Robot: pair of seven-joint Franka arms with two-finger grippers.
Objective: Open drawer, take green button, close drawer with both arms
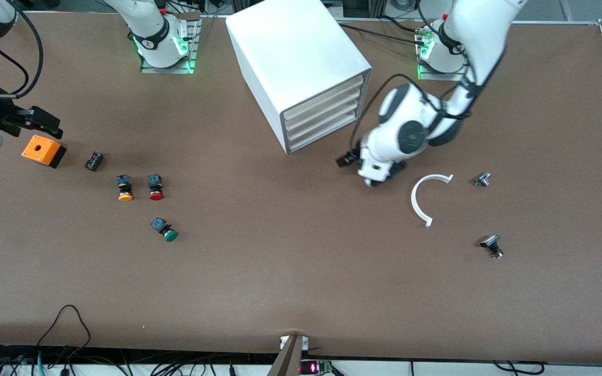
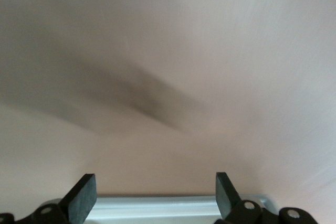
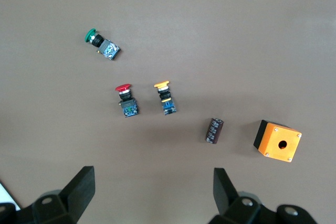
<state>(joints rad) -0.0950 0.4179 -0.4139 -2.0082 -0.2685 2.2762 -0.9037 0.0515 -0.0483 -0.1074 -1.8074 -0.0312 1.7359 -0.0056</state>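
A wide brown table (image 1: pixel 290 282) carries everything; cables hang along its edge nearest the front camera, and the two arm bases stand along the farthest edge.

The left gripper (image 2: pixel 155 195) sits low, just in front of the cabinet's drawer fronts, its fingers (image 2: pixel 83 196) spread wide and holding nothing. The right gripper (image 3: pixel 154 195) hangs over the right arm's end of the table above the orange box (image 1: pixel 43 151), its jaws likewise spread and empty.

Nearest the front camera of the three buttons lies the green one (image 1: pixel 164 230), out on the open table. Slightly farther are the yellow-capped button (image 1: pixel 125 188) and the red-capped button (image 1: pixel 155 188), side by side. A small black component (image 1: pixel 94 161) lies between them and the orange box.

Toward the left arm's end lie a black knob (image 1: pixel 492 246), a white curved strip (image 1: pixel 425 197) and a small metal part (image 1: pixel 482 179).

Farthest stands the white cabinet (image 1: pixel 293 62), all four drawers pushed in, the bottom drawer (image 1: pixel 324 137) included.
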